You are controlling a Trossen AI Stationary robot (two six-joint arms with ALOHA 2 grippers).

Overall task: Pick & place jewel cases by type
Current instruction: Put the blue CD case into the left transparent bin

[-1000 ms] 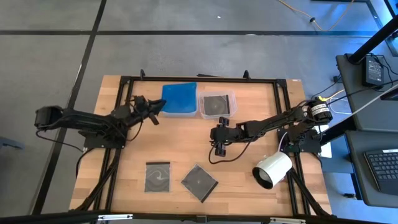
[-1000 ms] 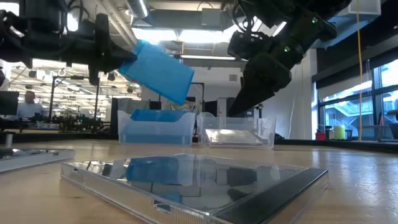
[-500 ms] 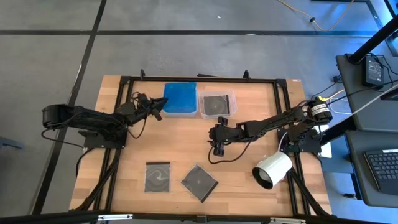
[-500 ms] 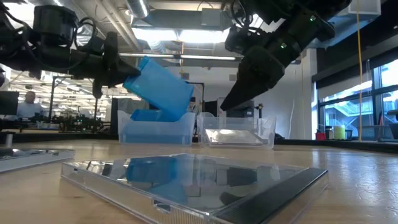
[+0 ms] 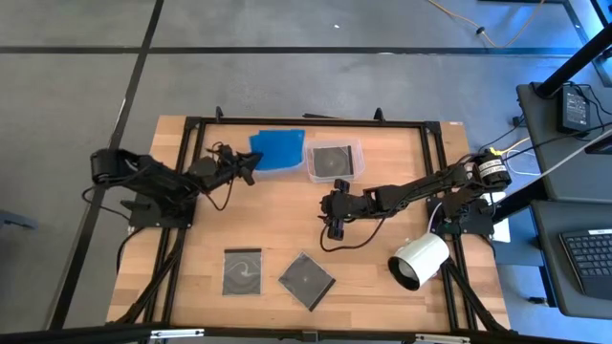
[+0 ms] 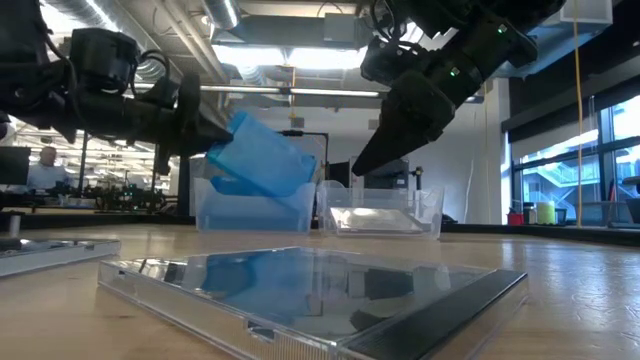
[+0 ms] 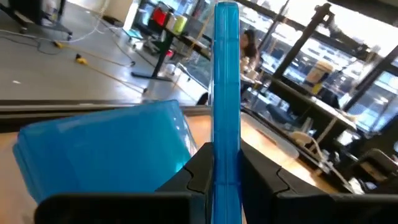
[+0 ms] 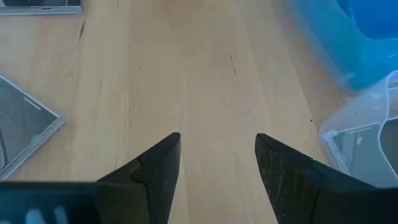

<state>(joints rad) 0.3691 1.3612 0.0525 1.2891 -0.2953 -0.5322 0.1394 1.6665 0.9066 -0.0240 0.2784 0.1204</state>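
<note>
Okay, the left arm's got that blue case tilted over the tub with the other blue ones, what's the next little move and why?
Probably lower it a little further and then open the fingers. The left gripper is shut on the blue jewel case, which hangs tilted over the left tub that already holds blue cases, but is not yet lying flat inside it.

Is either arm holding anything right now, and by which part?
The left gripper pinches a blue jewel case by one edge, tilted over the left tub. The right gripper holds nothing, jaws open.
</note>
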